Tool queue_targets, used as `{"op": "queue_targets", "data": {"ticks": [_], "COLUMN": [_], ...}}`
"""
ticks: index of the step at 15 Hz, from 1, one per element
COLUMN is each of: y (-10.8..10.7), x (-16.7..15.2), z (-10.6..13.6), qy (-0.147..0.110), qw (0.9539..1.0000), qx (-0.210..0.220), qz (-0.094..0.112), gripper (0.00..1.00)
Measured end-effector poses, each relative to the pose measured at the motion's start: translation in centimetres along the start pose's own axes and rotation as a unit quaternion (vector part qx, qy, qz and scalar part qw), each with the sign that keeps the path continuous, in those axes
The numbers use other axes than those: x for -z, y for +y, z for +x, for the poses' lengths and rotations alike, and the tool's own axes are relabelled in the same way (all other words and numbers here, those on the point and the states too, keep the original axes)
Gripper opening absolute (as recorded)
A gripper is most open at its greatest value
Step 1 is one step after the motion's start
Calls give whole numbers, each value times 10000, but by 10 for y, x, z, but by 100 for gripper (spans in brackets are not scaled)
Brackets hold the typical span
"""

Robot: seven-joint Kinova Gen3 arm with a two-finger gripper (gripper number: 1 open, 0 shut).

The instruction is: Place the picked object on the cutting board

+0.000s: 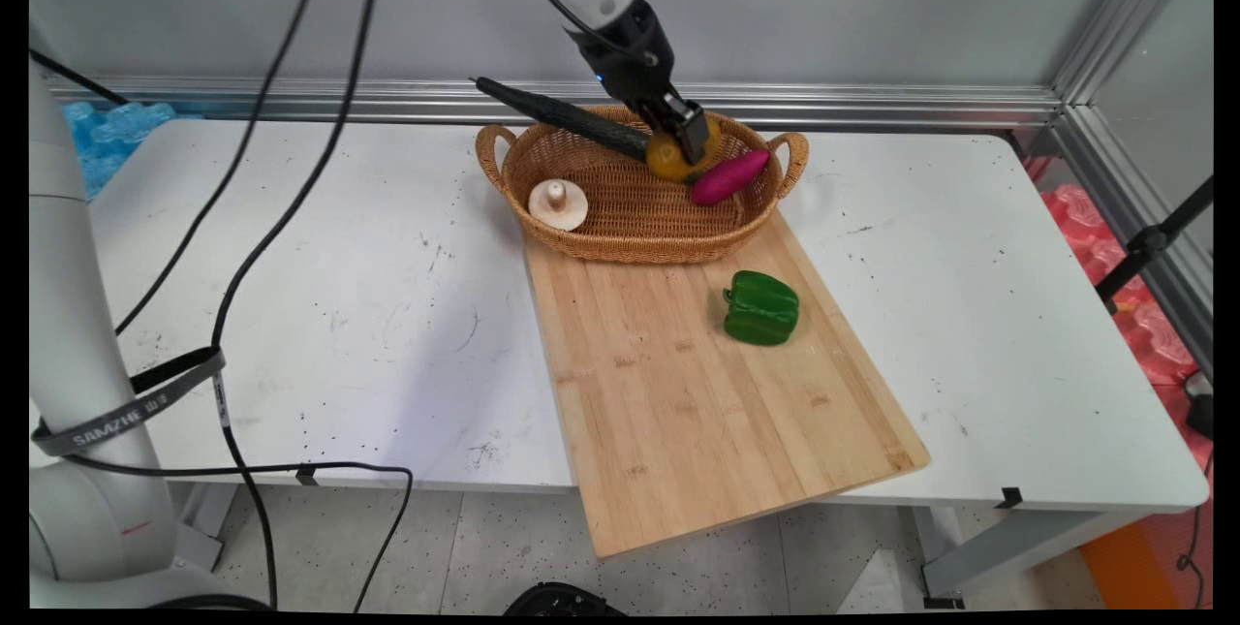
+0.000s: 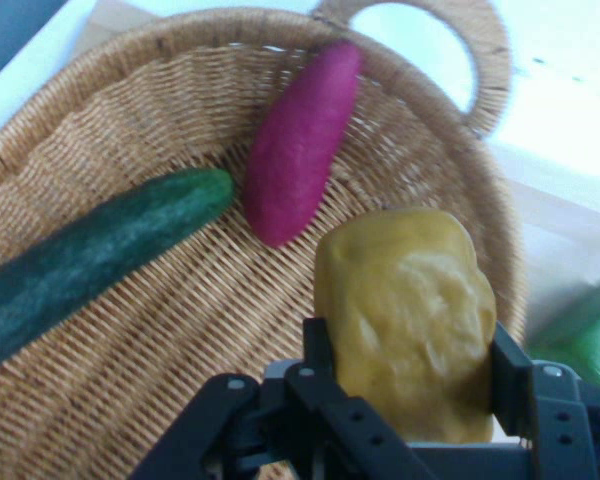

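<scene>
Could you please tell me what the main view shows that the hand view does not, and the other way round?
Only the main view shows the mushroom in the basket. Only the hand view shows the fingers closed on both sides of the lumpy yellow item. Both show the gripper, cucumber, purple vegetable and green pepper, the pepper only partly in the hand view.

Lumpy yellow potato (image 2: 410,310) between the jaws, above wicker basket (image 2: 110,130).
</scene>
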Motion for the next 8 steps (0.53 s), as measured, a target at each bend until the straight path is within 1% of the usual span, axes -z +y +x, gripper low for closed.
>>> {"op": "queue_targets", "data": {"ticks": [3,8], "y": [10,25], "x": [29,58], "z": [-17,-55], "qy": [-61,-199], "qw": [9997,9972], "qx": [-187,-607], "qz": [-170,-380], "gripper": [0,0]}}
